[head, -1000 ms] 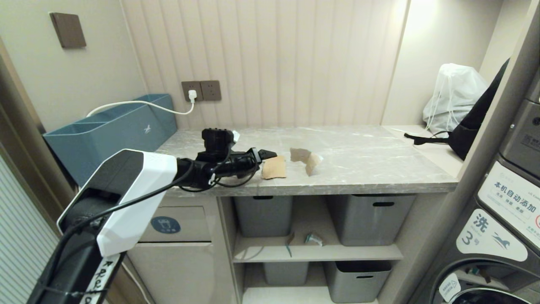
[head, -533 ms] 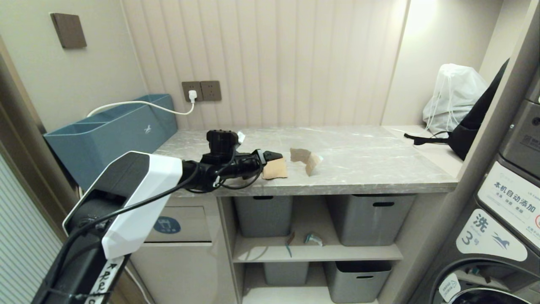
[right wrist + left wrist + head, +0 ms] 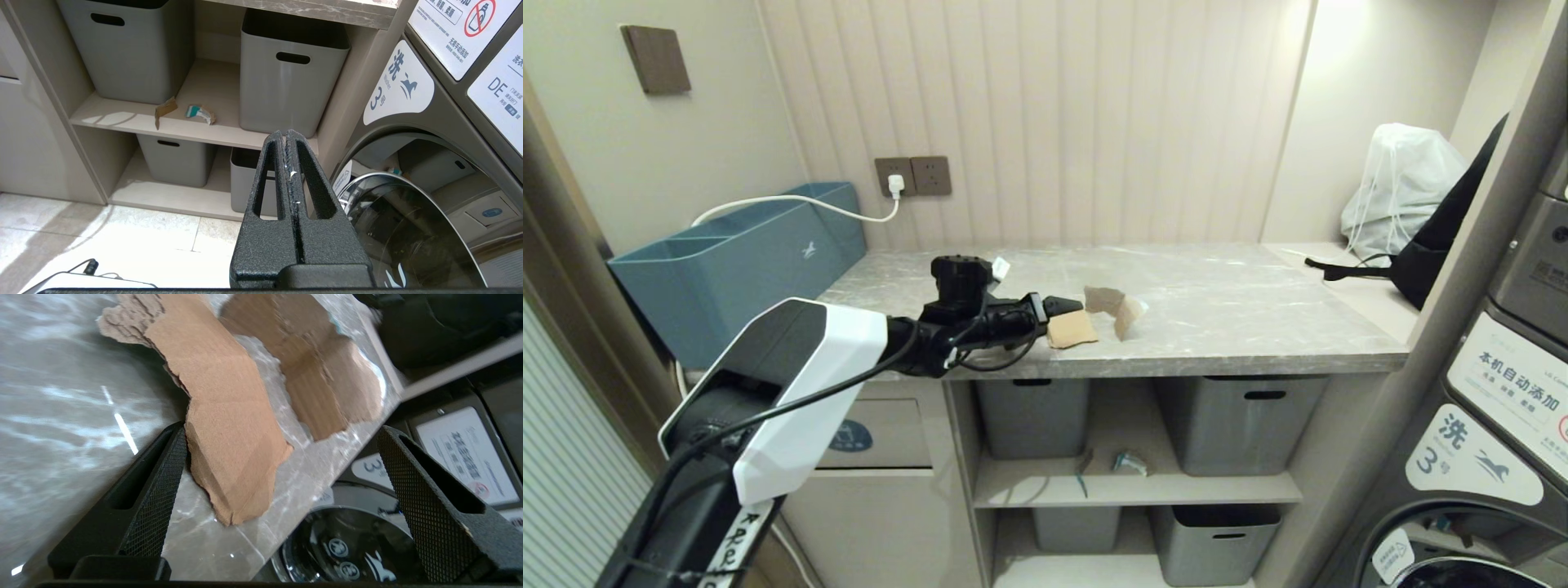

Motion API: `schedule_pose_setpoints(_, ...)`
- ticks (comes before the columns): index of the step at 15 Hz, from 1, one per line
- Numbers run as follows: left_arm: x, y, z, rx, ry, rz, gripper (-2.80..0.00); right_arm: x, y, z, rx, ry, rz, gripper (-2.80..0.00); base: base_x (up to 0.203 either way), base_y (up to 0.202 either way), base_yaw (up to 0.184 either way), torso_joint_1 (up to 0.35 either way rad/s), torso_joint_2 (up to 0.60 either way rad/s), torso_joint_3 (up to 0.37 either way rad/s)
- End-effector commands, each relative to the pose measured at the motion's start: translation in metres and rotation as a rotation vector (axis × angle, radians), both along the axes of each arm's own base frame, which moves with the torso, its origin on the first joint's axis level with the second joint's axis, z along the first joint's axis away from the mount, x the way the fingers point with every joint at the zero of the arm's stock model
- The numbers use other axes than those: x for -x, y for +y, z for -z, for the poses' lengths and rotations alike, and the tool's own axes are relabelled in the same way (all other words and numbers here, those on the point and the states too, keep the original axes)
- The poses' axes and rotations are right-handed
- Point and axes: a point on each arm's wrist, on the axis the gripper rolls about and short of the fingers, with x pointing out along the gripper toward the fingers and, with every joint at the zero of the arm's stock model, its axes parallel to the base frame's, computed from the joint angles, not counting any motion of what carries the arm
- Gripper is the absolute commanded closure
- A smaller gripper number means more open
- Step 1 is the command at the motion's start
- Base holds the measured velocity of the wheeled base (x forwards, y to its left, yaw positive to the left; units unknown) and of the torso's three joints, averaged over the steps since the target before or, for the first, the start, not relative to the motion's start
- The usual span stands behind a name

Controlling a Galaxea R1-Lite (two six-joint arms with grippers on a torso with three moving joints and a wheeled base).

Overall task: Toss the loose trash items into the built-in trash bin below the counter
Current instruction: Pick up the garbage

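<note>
Scanning big to small: counter (image 3: 1217,327) spans mid-frame, trash bin flap (image 3: 874,433) lower left under it. My left gripper (image 3: 282,465) gapes wide, empty, straddling the near cardboard scrap (image 3: 1072,329); second scrap (image 3: 1112,306) just right. Right gripper (image 3: 289,141) closed, empty.

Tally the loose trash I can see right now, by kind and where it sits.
Torn brown cardboard scraps on the counter: 2
Small brown cardboard scrap on the shelf: 1
Crumpled teal-and-white wrapper on the shelf: 1
Total: 4
</note>
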Motion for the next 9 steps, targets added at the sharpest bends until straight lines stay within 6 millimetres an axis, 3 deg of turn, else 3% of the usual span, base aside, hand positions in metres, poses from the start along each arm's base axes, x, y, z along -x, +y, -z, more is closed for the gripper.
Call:
schedule_pose_setpoints(1, 0.001, -0.0049, 0.0058, 0.003, 0.01, 0.023, -2.8, -0.0001, 0.0, 0.0002, 0.001, 0.002, -0.001, 0.0, 0.0, 0.0, 0.0, 0.0, 0.0, 0.0)
schedule_pose_setpoints(5, 0.0019, -0.0097, 0.0129, -0.001, 0.02, 0.029, -2.8, -0.0001, 0.0, 0.0002, 0.002, 0.002, -0.002, 0.0, 0.0, 0.0, 0.0, 0.0, 0.0, 0.0)
schedule_pose_setpoints(6, 0.0017, -0.0089, 0.0121, 0.001, 0.02, 0.031, 0.0, -0.0001, 0.0, 0.0002, 0.002, 0.002, -0.002, 0.0, 0.0, 0.0, 0.0, 0.0, 0.0, 0.0)
schedule_pose_setpoints(9, 0.0017, -0.0089, 0.0121, 0.001, 0.02, 0.031, 0.0, 0.0, 0.0, -0.0002, 0.002, 0.001, -0.002, 0.0, 0.0, 0.0, 0.0, 0.0, 0.0, 0.0)
